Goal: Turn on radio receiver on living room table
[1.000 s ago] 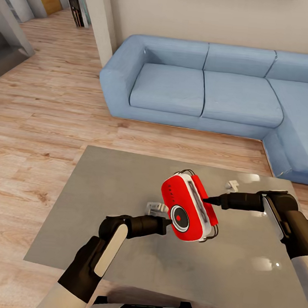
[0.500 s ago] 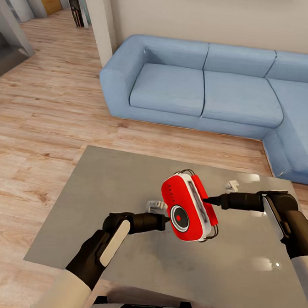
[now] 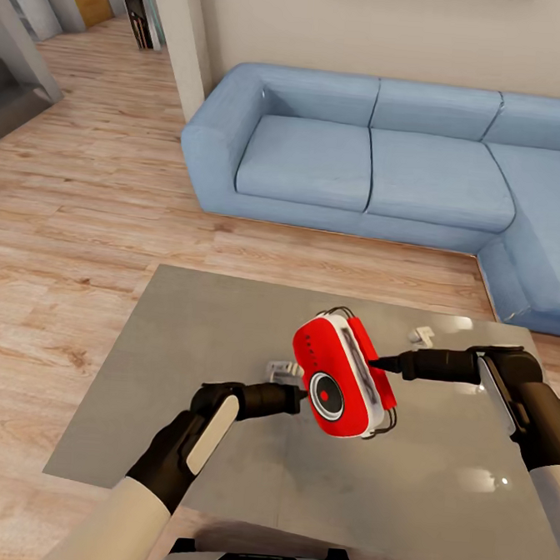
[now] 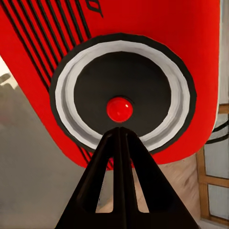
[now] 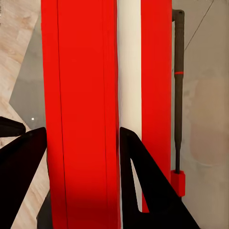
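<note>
Grey table (image 3: 209, 342), lettered radio receiver (image 3: 340, 376), right claw (image 3: 374, 364) gripping

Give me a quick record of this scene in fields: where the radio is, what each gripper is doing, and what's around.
radio: red, tilted, lifted above the table
right gripper: shut on the radio's edge, a finger on either side in the right wrist view
left gripper: shut, tips together, pointed at the dial
dial: round, black with white ring, red centre button just beyond the left tips
contact with button: cannot tell
sofa: blue, L-shaped, behind the table
floor: light wood planks
</note>
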